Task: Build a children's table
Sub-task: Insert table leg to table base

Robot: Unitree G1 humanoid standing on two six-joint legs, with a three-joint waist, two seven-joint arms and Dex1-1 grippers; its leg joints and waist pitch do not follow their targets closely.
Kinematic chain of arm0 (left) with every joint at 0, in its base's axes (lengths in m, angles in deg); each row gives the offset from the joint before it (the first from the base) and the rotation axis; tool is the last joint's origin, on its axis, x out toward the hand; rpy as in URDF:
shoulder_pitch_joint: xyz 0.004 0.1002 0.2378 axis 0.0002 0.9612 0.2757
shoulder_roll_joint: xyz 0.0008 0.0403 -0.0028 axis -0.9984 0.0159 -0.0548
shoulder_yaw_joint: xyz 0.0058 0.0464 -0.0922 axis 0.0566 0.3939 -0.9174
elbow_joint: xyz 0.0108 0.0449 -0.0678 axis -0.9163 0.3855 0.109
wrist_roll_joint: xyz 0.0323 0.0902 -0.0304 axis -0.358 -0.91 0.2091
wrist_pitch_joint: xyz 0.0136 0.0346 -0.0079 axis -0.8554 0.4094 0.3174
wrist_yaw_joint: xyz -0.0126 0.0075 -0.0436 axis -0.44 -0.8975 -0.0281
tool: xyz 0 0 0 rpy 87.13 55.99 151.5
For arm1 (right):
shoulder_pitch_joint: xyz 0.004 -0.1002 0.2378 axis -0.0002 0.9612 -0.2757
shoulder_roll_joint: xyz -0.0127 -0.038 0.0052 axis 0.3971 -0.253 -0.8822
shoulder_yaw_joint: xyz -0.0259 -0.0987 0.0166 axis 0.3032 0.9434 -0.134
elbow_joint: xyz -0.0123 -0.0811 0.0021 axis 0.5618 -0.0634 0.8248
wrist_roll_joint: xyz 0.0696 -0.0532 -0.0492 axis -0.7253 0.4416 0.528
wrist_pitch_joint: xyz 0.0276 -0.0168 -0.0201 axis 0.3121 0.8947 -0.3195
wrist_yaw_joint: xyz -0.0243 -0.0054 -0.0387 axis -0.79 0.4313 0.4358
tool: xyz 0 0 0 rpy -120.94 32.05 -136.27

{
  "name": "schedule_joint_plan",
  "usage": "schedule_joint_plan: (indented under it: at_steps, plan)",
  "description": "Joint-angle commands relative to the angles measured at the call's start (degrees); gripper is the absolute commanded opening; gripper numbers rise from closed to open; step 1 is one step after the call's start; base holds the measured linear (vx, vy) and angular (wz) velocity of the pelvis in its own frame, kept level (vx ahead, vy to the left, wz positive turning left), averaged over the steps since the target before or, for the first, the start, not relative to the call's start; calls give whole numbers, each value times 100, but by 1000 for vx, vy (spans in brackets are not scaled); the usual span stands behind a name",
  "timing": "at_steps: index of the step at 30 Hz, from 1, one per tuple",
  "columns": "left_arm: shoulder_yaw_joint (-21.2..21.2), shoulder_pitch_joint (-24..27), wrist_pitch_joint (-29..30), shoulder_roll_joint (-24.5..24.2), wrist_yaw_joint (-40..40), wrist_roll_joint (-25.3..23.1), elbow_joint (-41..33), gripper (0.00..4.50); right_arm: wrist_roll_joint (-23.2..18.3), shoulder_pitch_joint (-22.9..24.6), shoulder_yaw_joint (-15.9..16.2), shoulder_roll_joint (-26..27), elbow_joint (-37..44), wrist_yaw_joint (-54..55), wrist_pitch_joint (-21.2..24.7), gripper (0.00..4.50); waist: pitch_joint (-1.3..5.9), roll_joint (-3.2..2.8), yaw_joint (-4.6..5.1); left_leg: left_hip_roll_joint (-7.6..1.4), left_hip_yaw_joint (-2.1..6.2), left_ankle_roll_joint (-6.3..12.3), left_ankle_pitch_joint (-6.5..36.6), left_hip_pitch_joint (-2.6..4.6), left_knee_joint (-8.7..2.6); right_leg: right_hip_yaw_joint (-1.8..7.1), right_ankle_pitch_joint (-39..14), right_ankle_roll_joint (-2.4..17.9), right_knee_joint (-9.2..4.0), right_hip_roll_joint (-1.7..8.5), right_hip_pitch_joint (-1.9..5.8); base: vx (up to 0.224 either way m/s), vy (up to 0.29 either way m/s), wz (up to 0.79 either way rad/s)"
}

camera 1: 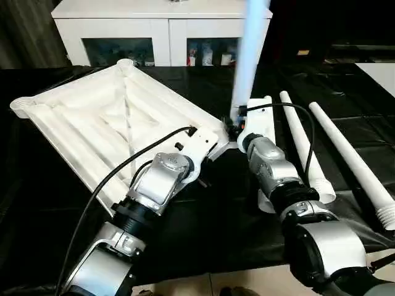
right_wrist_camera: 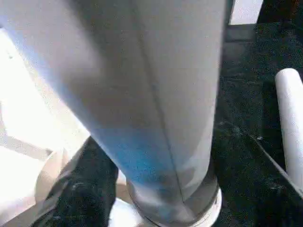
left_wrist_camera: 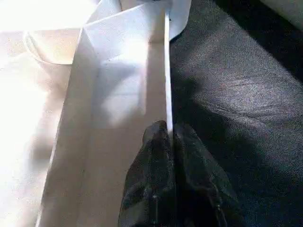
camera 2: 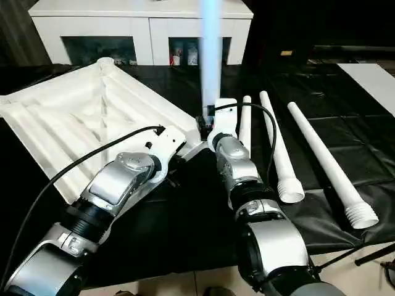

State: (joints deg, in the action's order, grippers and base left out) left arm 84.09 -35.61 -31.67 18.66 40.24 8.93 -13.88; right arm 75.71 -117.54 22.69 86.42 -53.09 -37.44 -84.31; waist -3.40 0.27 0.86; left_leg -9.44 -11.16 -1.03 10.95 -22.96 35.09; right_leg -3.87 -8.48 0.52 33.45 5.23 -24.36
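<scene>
Left gripper pinches the tabletop rim; upright leg stands in the corner socket between the right jaws, grip unclear.

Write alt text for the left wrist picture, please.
Two black fingers of the robot's left pincer pinch the thin edge of the white tabletop, which lies upside down. To one side lies the black table cover.

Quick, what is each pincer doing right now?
Left pincer: shut on the thin edge of the table top.
Right pincer: at the base of the upright leg; open or gripping cannot be told.
</scene>
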Motion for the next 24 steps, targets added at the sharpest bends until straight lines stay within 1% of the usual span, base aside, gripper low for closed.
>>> schedule_joint_plan:
  at_steps: [1, 4, 5, 7, 11, 13, 15, 16, 18, 19, 20, 21, 22, 23, 24]
  plan:
    - [5, -246, -199, 43, 55, 32, -441, 0, -47, 18, -8, 55, -8, -146, 19, 256, 500, -58, -56, -344, 127, 663, 398, 166, -371, 209, 21, 1837, -172, 327, 388, 0, 0, 0]
    - [34, -231, -251, 12, 113, 33, -443, 0, -57, 43, -41, 41, -17, -181, 60, 228, 499, -62, -60, -344, 125, 629, 463, 170, -371, 209, -28, 1829, -173, 320, 381, 0, 0, 0]
    - [34, -231, -251, 12, 113, 33, -443, 0, -57, 43, -41, 41, -17, -181, 60, 228, 499, -61, -62, -344, 125, 613, 465, 167, -370, 209, -23, 1825, -168, 324, 386, 0, 0, 0]
    - [40, -228, -278, 2, 126, 30, -435, 0, -70, 50, -53, 41, -10, -194, 68, 208, 498, -60, -63, -341, 122, 594, 508, 171, -368, 211, -53, 1816, -175, 323, 383, 0, 0, 0]
    - [111, -174, -499, -137, 357, 42, -521, 0, -125, 61, -74, 25, 72, -300, 43, 195, 495, -53, -70, -337, 127, 573, 569, 157, -368, 211, -140, 1798, -176, 326, 384, 0, 0, 0]
    - [158, -129, -607, -258, 513, 46, -567, 0, -157, 60, -73, 4, 128, -441, 56, 194, 491, -64, -75, -337, 128, 546, 644, 161, -367, 214, -228, 1778, -183, 328, 374, 0, 0, 0]
    - [228, -25, -778, -475, 787, 60, -683, 0, -177, 98, -8, -80, 306, -781, 194, 193, 485, -62, -82, -346, 122, 489, 747, 167, -372, 220, -321, 1757, -185, 323, 367, 0, 0, 0]
    - [239, -8, -793, -512, 821, 56, -707, 0, -178, 108, 11, -98, 347, -853, 227, 193, 482, -51, -97, -345, 117, 492, 755, 172, -372, 217, -335, 1749, -191, 319, 366, 0, 0, 0]
    - [318, 111, -1158, -747, 1150, 81, -852, 0, -237, 193, 104, -222, 687, -1293, 503, 193, 481, -68, -121, -358, 124, 505, 698, 163, -377, 216, -324, 1735, -173, 318, 374, 0, 0, 0]
    - [337, 153, -1276, -824, 1278, 107, -905, 0, -265, 224, 136, -269, 819, -1440, 615, 193, 491, -79, -143, -368, 120, 487, 633, 186, -373, 221, -267, 1741, -154, 312, 359, 0, 0, 0]
    - [382, 227, -1534, -977, 1498, 131, -1011, 0, -378, 299, 179, -367, 1143, -1737, 852, 193, 486, -64, -139, -368, 110, 477, 620, 187, -376, 224, -253, 1748, -156, 306, 349, 0, 0, 0]
    - [391, 325, -1643, -1133, 1761, 223, -1165, 0, -552, 401, 217, -497, 1563, -2063, 1147, 193, 490, -77, -194, -378, 107, 486, 628, 220, -374, 225, -228, 1737, -151, 305, 344, 0, 0, 0]
    - [416, 406, -1728, -1290, 1963, 267, -1299, 0, -724, 503, 246, -641, 1967, -2361, 1452, 193, 481, -76, -207, -383, 109, 503, 592, 201, -383, 225, -188, 1726, -141, 304, 361, 0, 0, 0]
    - [457, 509, -2046, -1472, 2250, 324, -1438, 0, -918, 633, 311, -837, 2423, -2728, 1773, 193, 484, -86, -245, -391, 114, 498, 534, 214, -382, 223, -151, 1690, -135, 300, 367, 0, 0, 0]
    - [485, 606, -2236, -1624, 2534, 413, -1575, 0, -1092, 747, 349, -1017, 2796, -3024, 2042, 193, 485, -78, -346, -401, 103, 507, 407, 260, -376, 224, -69, 1617, -115, 276, 331, 0, 0, 0]
